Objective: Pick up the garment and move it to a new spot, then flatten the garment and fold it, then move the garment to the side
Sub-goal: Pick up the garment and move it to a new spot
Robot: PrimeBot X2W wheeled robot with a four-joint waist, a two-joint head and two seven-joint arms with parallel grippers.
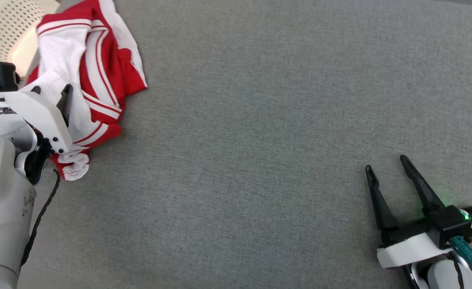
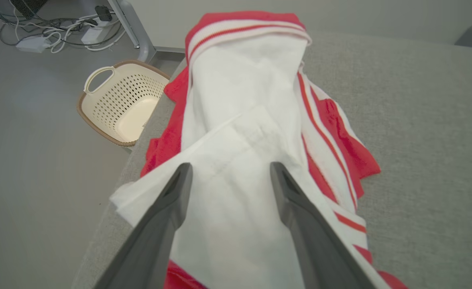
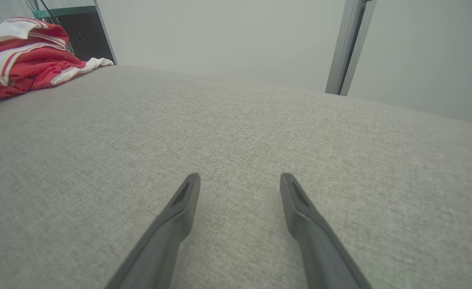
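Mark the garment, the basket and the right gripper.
garment (image 1: 99, 76): head view, red-and-white striped fold.
basket (image 2: 117, 98): left wrist view, perforated inner wall.
right gripper (image 1: 386, 162): head view, midway between its open fingertips.

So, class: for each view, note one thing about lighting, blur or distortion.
Head view: even light, warm glare on the basket. Left wrist view: white of the garment nearly washes out. Right wrist view: the far edge of the table bows, wide-angle.

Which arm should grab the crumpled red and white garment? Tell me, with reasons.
Left. The left gripper is open above the crumpled red and white garment, fingers either side of its white fold. The right gripper, also open, is over the bare grey cloth surface, far from it.
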